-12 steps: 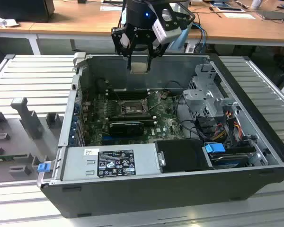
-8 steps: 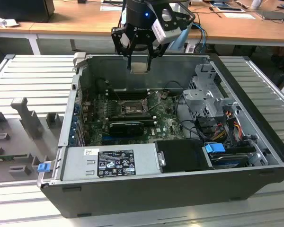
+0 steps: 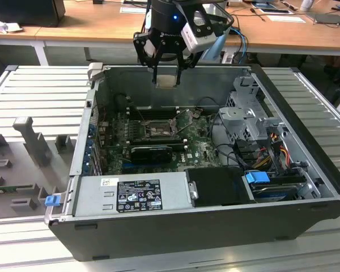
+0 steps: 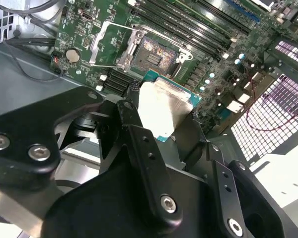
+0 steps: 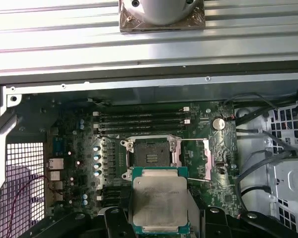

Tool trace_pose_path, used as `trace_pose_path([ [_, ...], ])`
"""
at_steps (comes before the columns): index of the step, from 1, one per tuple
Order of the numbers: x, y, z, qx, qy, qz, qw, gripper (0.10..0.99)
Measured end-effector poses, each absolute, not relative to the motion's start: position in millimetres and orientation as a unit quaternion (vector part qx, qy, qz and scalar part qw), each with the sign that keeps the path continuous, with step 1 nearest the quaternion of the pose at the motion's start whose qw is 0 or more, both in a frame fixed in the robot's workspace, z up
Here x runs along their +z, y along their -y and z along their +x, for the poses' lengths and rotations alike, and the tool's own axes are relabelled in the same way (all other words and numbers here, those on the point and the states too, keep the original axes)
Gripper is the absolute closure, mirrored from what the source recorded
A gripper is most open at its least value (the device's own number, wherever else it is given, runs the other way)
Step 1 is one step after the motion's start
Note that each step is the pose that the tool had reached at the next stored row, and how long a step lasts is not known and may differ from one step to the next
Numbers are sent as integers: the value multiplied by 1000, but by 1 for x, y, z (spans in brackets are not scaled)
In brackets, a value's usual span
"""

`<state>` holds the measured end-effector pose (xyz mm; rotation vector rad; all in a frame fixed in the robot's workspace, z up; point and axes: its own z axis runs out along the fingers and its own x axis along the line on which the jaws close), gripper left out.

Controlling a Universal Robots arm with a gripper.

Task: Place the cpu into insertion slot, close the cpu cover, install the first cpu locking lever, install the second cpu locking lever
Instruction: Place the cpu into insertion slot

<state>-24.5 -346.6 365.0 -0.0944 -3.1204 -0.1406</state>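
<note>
My gripper is shut on the cpu, a pale silvery square chip, and holds it in the air above the open computer case. Both wrist views show the cpu flat between the black fingers. The insertion slot is a dark square socket on the green board below, uncovered and with nothing in it. In the exterior view the insertion slot lies well under the gripper. The cpu cover is swung open beside the socket.
Long black memory slots run beside the socket. A black expansion card lies nearer the grey power supply. Cables and a drive cage crowd the exterior view's right. The case walls rise around the board.
</note>
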Motion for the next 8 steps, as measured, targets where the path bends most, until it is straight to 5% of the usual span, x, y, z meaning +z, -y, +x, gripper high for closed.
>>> trace_pose_path([
  [8, 365, 347, -24, -45, 998, -41, 8, 557],
])
